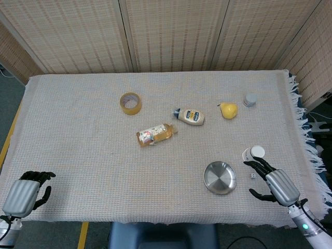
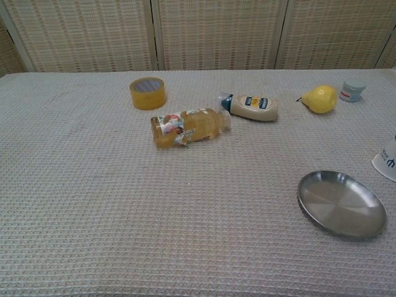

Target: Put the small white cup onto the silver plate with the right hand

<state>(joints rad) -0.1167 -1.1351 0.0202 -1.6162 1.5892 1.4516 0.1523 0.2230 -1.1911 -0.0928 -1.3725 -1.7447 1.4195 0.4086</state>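
Observation:
The small white cup (image 1: pixel 254 153) sits near the table's right edge, just beyond the silver plate (image 1: pixel 220 177). In the chest view only part of the cup (image 2: pixel 387 162) shows at the right border, with the plate (image 2: pixel 341 204) to its lower left. My right hand (image 1: pixel 275 182) hovers just on the near side of the cup, fingers spread and pointing at it, fingertips (image 1: pixel 250 164) a little short of it and nothing held. My left hand (image 1: pixel 26 194) hovers at the table's near left corner, fingers loosely bent and empty. Neither hand shows in the chest view.
A tiny white cube (image 1: pixel 251 177) lies between the plate and my right hand. Further back are a yellow pear (image 1: pixel 228 110), a small grey jar (image 1: pixel 250 99), a mayonnaise bottle (image 1: pixel 190 116), a juice bottle (image 1: pixel 154 135) and a tape roll (image 1: pixel 130 102).

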